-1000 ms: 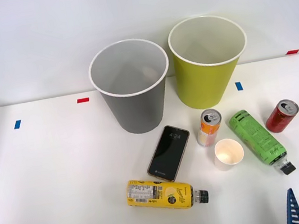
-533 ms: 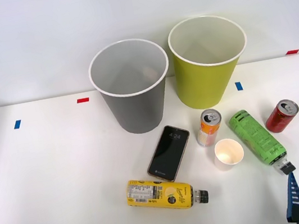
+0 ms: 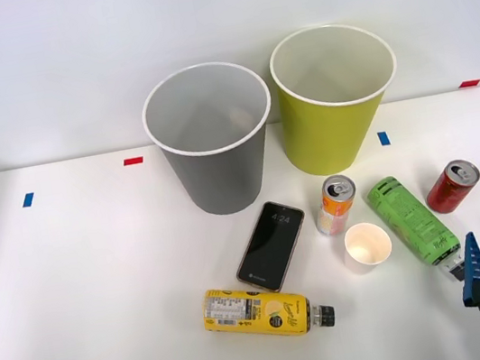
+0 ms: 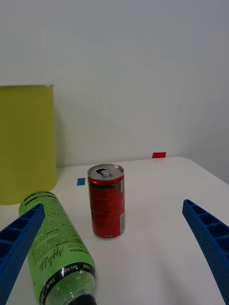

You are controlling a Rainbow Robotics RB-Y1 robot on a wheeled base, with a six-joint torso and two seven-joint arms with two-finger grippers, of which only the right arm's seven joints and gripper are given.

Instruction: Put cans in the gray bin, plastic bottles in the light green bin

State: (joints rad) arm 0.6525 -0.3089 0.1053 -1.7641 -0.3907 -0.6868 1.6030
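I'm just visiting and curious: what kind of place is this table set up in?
Probably a lab test bench: a bare white table with coloured tape markers, plus a gray bin and light green bin for sorting.

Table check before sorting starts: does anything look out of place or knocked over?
Two extras sit among the recyclables: a black phone and a white paper cup. Both bottles, yellow-label and green-label, lie on their sides. No spills show.

- You've got a white table w/ gray bin & light green bin at back
- Nearer you: red can, orange-and-white can, green-label bottle, yellow-label bottle, phone, paper cup
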